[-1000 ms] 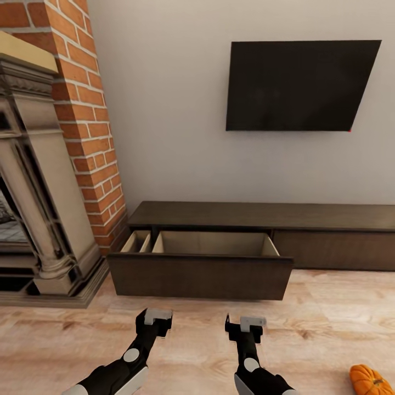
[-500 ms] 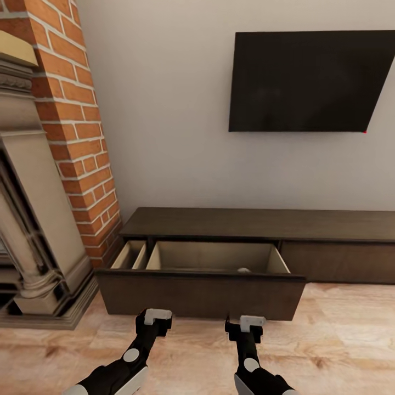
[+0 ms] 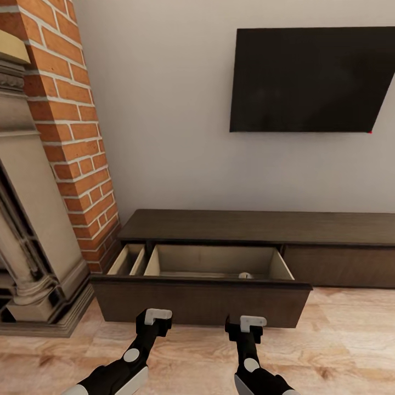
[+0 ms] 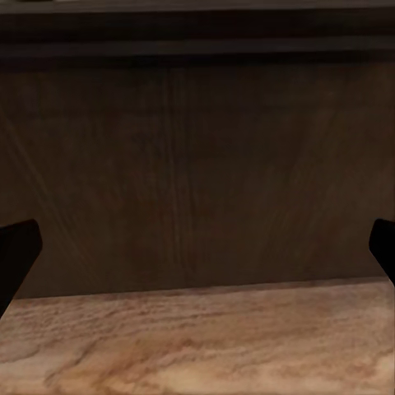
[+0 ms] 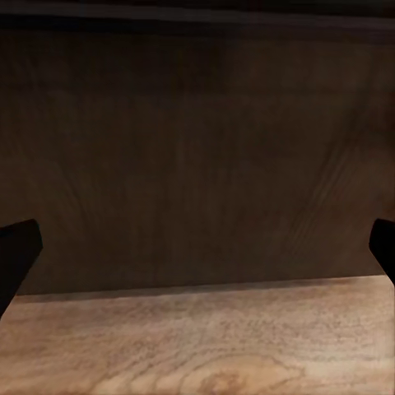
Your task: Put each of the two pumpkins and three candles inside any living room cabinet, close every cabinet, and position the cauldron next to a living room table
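- The cabinet (image 3: pixel 258 227) is standing against the wall, its drawer (image 3: pixel 200 299) pulled out so items can be dropped in
- A small pale object (image 3: pixel 244 275), probably a candle, is lying inside that drawer
- The left gripper (image 3: pixel 155 318) and right gripper (image 3: pixel 246 325) are hanging just before the drawer front, fingers spread and holding nothing, seemingly for a push

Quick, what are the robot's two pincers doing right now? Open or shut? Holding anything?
Left pincer: open, holding nothing, facing the dark drawer front.
Right pincer: open, holding nothing, facing the same drawer front.
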